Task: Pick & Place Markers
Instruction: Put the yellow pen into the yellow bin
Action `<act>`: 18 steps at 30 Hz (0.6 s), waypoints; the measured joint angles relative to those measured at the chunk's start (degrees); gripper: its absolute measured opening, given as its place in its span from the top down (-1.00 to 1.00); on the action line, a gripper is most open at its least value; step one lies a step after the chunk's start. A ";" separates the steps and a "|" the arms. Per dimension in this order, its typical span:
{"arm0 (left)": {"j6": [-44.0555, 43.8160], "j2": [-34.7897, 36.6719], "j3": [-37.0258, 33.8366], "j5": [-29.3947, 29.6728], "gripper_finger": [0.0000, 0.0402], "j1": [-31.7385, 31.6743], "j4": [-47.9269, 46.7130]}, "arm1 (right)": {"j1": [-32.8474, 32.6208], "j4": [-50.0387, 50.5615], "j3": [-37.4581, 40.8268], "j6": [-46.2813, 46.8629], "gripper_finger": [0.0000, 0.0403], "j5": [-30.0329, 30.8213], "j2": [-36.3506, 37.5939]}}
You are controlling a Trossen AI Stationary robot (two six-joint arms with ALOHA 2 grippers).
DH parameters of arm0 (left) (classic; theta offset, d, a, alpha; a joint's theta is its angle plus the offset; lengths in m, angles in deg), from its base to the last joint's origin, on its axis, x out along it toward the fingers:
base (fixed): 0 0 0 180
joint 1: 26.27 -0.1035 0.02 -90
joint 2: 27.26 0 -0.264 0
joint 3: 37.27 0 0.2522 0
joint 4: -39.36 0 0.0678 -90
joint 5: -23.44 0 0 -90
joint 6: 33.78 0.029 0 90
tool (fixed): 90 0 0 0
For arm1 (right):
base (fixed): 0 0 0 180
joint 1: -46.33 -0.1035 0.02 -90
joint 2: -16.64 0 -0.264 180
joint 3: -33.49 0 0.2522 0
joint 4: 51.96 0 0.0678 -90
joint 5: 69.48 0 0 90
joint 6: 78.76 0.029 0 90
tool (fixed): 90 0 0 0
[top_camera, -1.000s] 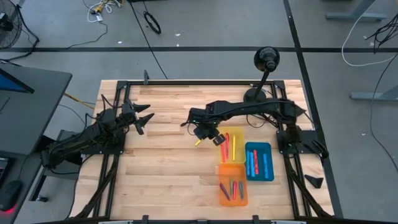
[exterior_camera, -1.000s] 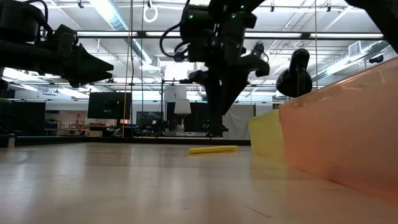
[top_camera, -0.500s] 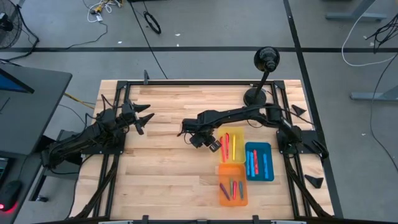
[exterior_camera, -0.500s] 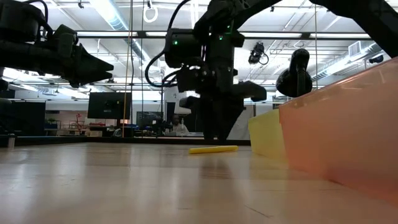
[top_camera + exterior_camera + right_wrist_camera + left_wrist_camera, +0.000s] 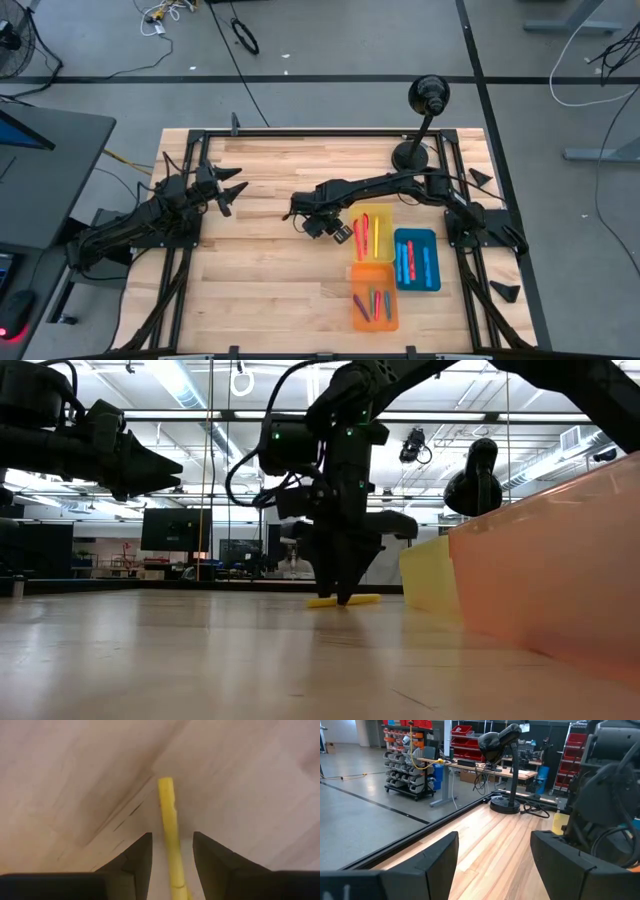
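- Pale wooden planks make up the surface [image 5: 270,260], framed by dark rails, with grey floor and loose cables around it.
- One yellow marker [image 5: 170,832] lies flat on the bare wood near the middle of the surface, just beside the yellow tray [image 5: 383,215]; in the low view it shows as a short yellow stick [image 5: 345,600] on the wood.
- The right gripper [image 5: 318,226] is down over this marker, its tips at the wood in the low view [image 5: 342,592].
- In the right wrist view the marker runs lengthwise through the gap between the two dark fingers [image 5: 135,860], one on each side; the gripper is partly open and straddles the marker, and whether the fingers touch it cannot be told. The marker is not lifted.
- More markers lie in three trays on the right half of the surface: red and yellow ones in the yellow tray, red and blue ones in the blue tray [image 5: 416,283], and several of mixed colours in the orange tray [image 5: 374,320].
- The orange tray sits nearest the front edge, touching or just beside the yellow tray; the blue tray lies beside them both.
- A black desk lamp [image 5: 428,95] stands at the far right of the surface.
- The left gripper [image 5: 232,192] waits above the left side, well apart from the markers, fingers spread wide and holding nothing.
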 joint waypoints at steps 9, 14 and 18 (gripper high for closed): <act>-0.01 0.00 0.00 0.01 -0.26 0.02 0.00 | -0.40 -1.40 0.07 -0.24 0.37 0.07 -0.58; -0.02 0.00 0.00 0.00 -0.26 0.02 0.00 | -0.82 -2.08 0.15 -0.24 0.61 0.01 -0.60; 0.00 0.00 0.00 0.02 -0.26 0.02 0.00 | -1.41 -2.39 0.50 -0.28 0.87 0.11 -0.59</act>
